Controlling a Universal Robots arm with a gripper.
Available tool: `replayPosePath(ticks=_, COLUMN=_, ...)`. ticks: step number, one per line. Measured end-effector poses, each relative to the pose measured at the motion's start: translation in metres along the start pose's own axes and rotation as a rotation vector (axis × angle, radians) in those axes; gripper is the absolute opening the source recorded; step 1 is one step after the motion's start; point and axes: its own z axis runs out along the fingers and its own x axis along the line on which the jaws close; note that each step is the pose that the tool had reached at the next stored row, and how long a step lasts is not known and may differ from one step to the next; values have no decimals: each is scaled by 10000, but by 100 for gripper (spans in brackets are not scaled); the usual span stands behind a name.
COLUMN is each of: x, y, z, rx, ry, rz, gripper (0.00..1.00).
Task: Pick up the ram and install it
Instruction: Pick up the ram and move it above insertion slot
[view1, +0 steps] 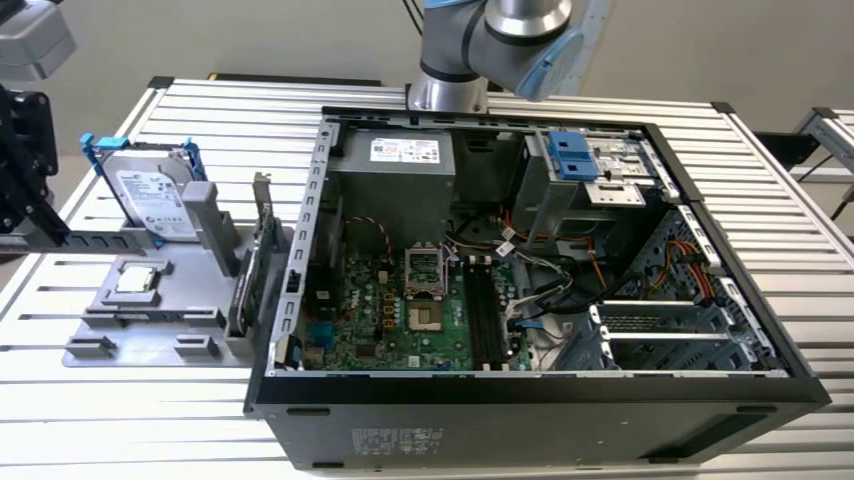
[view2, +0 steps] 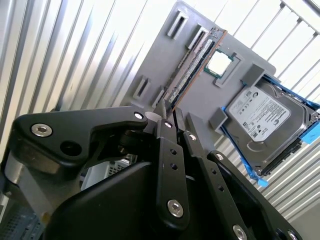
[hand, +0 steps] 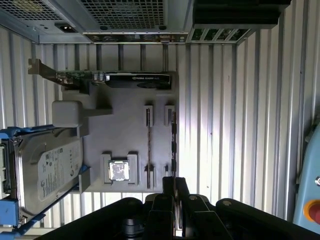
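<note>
Ram (view2: 194, 62) stands edgewise in grey holder (view2: 200, 102); end effector (view2: 169, 109) closed on another ram stick.

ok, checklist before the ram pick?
1. Ram on edge in tray slot: ok.
2. End effector holding nothing: not ok; it holds a ram stick.
3. End effector centred over ram: cannot tell; it hovers near one end.
4. CPU apart from ram: ok.
5. Case side open: ok.
6. Board slots look free: ok.
</note>
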Motion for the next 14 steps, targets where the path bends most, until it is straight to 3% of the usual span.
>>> replayPosePath(ticks=14, x=1, y=0, z=-34, rx=0, ry=0, rz=0, gripper=0)
